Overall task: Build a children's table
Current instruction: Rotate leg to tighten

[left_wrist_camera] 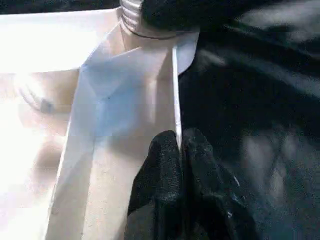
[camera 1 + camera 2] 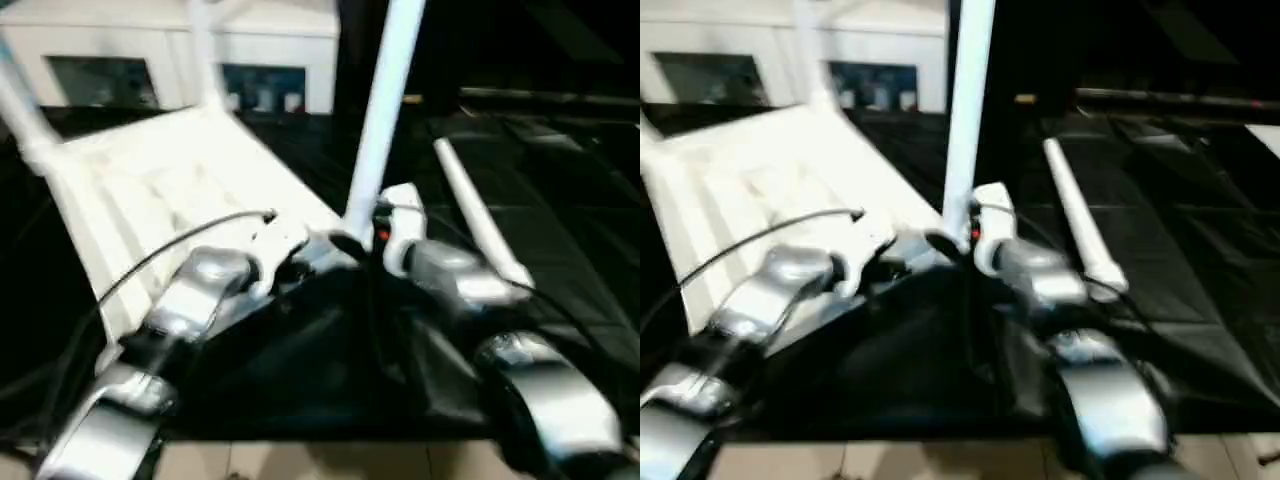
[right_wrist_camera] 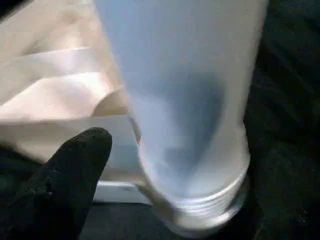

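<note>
Tabletop [image 2: 150, 190] underside up, upright leg [image 2: 385, 110], loose leg [image 2: 480, 215] beside, cabinet [image 2: 170, 55] behind

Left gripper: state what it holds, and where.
The left gripper is shut on the tabletop, pinching the thin edge of a rib on its underside, near the corner where a leg stands.

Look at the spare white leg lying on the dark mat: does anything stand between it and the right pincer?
Nothing visible does. The loose leg lies on the dark mat just beyond the right pincer, with bare mat between them. The upright leg, standing at the tabletop corner, is on the pincer's other side, not in that path.
</note>
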Controlling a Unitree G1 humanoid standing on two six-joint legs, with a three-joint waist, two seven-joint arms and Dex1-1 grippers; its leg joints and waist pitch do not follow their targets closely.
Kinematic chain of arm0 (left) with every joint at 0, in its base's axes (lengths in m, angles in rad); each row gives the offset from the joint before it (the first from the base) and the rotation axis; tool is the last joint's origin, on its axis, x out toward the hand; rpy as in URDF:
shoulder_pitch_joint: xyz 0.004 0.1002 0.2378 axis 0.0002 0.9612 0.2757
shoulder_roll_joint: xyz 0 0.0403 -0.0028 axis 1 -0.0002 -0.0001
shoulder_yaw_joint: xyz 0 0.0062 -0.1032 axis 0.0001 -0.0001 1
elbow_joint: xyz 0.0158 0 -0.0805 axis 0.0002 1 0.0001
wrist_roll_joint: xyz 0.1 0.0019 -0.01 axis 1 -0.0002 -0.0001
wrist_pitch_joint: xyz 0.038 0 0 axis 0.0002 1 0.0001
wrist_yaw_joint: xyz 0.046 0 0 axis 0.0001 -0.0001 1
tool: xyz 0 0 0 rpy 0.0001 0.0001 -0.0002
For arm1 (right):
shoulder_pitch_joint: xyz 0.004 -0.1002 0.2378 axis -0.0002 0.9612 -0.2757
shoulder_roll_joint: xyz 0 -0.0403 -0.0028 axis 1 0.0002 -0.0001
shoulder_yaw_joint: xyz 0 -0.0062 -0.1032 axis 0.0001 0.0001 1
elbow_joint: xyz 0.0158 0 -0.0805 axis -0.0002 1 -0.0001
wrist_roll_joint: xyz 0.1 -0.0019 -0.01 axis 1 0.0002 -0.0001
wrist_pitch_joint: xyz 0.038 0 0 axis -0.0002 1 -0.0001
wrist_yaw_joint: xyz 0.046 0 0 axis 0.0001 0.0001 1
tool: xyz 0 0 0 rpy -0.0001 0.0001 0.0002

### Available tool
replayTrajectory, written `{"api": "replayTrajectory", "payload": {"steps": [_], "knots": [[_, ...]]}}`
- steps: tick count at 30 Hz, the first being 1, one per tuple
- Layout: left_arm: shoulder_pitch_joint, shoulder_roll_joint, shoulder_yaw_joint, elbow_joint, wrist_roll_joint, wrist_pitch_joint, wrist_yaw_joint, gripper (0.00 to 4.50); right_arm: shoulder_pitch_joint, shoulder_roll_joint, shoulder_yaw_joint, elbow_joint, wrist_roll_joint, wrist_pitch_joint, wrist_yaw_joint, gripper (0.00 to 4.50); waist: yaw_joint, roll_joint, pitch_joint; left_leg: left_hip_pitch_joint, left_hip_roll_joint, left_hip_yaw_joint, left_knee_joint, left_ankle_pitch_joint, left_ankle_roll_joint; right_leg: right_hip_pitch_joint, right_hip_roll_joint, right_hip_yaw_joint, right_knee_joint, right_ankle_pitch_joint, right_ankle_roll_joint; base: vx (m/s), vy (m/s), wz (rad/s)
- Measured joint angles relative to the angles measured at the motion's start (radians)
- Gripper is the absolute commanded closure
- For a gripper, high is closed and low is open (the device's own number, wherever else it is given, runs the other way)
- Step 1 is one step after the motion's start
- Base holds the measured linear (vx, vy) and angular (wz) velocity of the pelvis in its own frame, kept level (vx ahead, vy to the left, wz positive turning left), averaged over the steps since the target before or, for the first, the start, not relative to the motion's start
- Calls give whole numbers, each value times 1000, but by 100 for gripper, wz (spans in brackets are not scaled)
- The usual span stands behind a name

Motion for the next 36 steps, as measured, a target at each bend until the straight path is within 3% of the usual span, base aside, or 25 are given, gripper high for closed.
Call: {"api": "replayTrajectory", "payload": {"steps": [8, 14, 16, 17, 20, 26, 27, 36], "knots": [[81, 77, -8, -84, -36, -80, -143, 450, 128, -158, 113, -285, 10, 18, 307, 3, 34, 3, 3, -1, 1, 0, 5, 0, 1, 0, 0, 0, 2, 0, 0, 0, 0, 0], [120, 113, -9, -124, -56, -112, -213, 450, 188, -207, 163, -399, 6, 52, 390, 3, 41, 4, 3, -1, 1, 0, 10, 0, 1, 0, -2, 0, 8, 0, 0, 0, 0, 0], [134, 116, -9, -144, -69, -112, -220, 450, 189, -207, 171, -401, -5, 52, 386, 3, 40, 4, 3, 0, 1, 0, 11, 0, 0, 0, -2, 1, 10, 0, 0, 0, 0, 0], [141, 115, -9, -159, -73, -113, -230, 450, 190, -207, 176, -401, -15, 52, 383, 31, 41, 4, 3, 0, 1, 0, 12, 0, 0, 1, -2, 0, 11, 0, 0, 0, 0, 0], [150, 115, -10, -181, -80, -113, -252, 450, 191, -200, 191, -396, -32, 53, 362, 45, 41, 4, 3, 0, 1, 0, 13, 0, 0, 1, -2, 0, 11, 0, 0, 0, 0, 0], [151, 120, -11, -184, -80, -124, -262, 450, 191, -192, 194, -376, -34, 62, 348, 88, 36, 4, 3, -1, 1, 0, 13, 0, 0, 1, -2, 0, 12, 0, 0, 0, 0, 0], [151, 120, -11, -184, -80, -125, -262, 450, 191, -188, 194, -368, -35, 62, 346, 112, 36, 4, 3, -1, 1, 0, 13, 0, 0, 0, -2, 0, 12, 0, 0, 0, 0, 0], [152, 122, -10, -184, -79, -129, -261, 450, 191, -184, 196, -362, -34, 61, 348, 165, 36, 4, 3, 0, 2, 0, 14, 0, 0, 1, -2, 0, 14, 0, 0, 0, 0, 0]]}}
